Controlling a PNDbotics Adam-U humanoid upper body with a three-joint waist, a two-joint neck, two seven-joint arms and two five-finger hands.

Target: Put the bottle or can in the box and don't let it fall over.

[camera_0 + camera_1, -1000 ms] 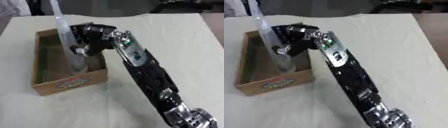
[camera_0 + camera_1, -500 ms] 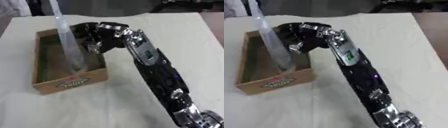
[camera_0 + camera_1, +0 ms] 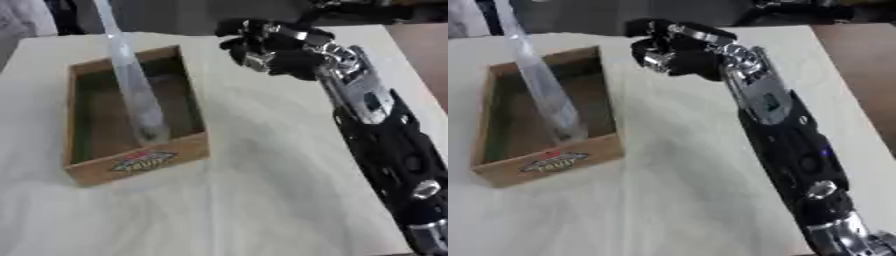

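**Left eye view: right hand off the bottle**

Right hand (image 3: pixel 267 47) has drawn back from the bottle (image 3: pixel 131 90) and hangs beside the box (image 3: pixel 131 167), fingers loosely curled, holding nothing. Clear bottle stands inside the wooden box, upright. Pale tablecloth (image 3: pixel 262 200) covers the table; dark floor lies beyond.

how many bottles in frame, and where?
1. The clear bottle stands in the wooden box, base near its front wall, neck pointing up. Right hand is off it. None visibly hidden.
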